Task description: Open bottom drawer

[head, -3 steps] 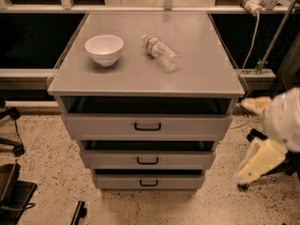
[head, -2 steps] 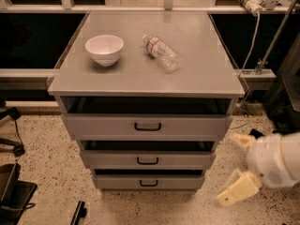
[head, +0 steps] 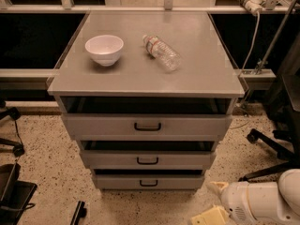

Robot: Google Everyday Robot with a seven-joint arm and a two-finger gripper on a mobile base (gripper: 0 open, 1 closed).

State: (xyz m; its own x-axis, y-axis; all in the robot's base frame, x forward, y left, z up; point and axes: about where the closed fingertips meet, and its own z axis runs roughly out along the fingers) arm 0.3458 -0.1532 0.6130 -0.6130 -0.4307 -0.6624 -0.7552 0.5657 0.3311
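The bottom drawer [head: 117, 182] is the lowest of three in the grey metal cabinet [head: 140, 83]. Its flat front is narrow and has a small black loop handle [head: 148, 183]. It sits in line under the two wider drawers, with a dark gap above its front. My gripper [head: 202, 201] is low at the right, near the floor. It is a little right of and below the drawer's right end and touches nothing. Its cream fingers [head: 218, 188] point left, spread apart and empty.
A white bowl [head: 104, 48] and a clear plastic bottle [head: 161, 52] lying on its side are on the cabinet top. Chair bases stand on the speckled floor at the right [head: 267, 146] and left [head: 10, 144]. A black object [head: 14, 196] sits at the bottom left.
My arm has dropped from beside the top drawer towards the floor and moved left, so the gripper now sits near the bottom drawer's right end. The drawers have not moved.
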